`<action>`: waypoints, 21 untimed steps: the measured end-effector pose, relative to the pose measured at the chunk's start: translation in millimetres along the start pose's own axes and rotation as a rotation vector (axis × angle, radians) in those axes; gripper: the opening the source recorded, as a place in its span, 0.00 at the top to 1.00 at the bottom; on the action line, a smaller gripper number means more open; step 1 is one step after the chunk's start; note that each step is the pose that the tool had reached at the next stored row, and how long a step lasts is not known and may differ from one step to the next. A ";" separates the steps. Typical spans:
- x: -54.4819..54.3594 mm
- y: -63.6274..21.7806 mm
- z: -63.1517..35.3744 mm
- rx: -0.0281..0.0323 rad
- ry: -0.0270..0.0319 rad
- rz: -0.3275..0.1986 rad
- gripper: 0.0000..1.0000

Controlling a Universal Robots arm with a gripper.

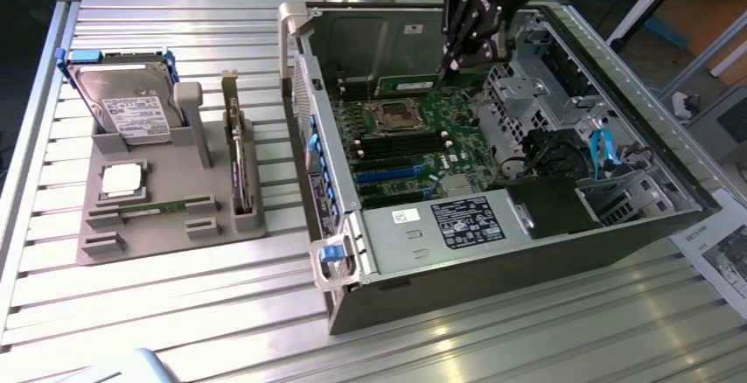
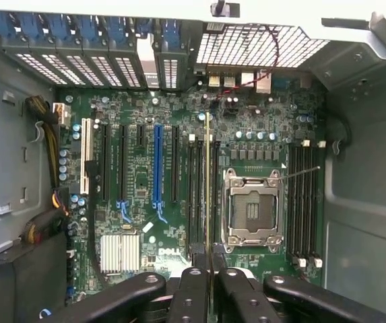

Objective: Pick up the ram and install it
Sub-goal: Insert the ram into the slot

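Presently, from the exterior view: pinching the ram [image 1: 411,78] in the gripper [image 1: 457,61], fingers clamped close on the thin green stick, inside the open computer case [image 1: 491,252] and above the motherboard [image 1: 421,142], near the processor socket [image 1: 391,116]. Held clear of the board, apparently not touching it. Well apart, toward the exterior view's left, on the grey parts holder [image 1: 164,226]: a hard drive [image 1: 129,103], a square processor chip [image 1: 122,179] and an upright expansion card [image 1: 240,173]. From the wrist view: looking along the ram [image 2: 208,175], seen edge-on as a thin line running out from between the fingers of the gripper [image 2: 208,269], over the bank of black memory slots [image 2: 196,195] just beside the processor socket [image 2: 250,208]. Judged as the install step: pick-up done, seating not yet. Calls for lining the stick's lower edge parallel along one empty slot and pressing down evenly; hard to tell which slot of the bank lies exactly beneath.
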State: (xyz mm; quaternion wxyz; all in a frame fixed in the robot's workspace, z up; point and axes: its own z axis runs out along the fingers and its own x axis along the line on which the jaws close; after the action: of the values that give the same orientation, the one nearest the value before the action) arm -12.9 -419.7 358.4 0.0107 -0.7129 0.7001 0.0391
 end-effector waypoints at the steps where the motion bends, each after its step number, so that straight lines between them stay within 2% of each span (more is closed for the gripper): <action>1: 0.1 -0.3 1.5 0.0001 0.0000 0.001 0.87; 8: 1.0 -1.6 13.4 0.0021 -0.0011 0.022 0.87; 14: 2.4 -2.4 34.1 0.0051 -0.0023 0.045 0.87; 21: 3.4 -3.7 47.7 0.0070 -0.0030 0.063 0.87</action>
State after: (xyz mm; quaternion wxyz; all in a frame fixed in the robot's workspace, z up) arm -11.1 -419.7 310.5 0.0131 -0.6905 0.7222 0.0380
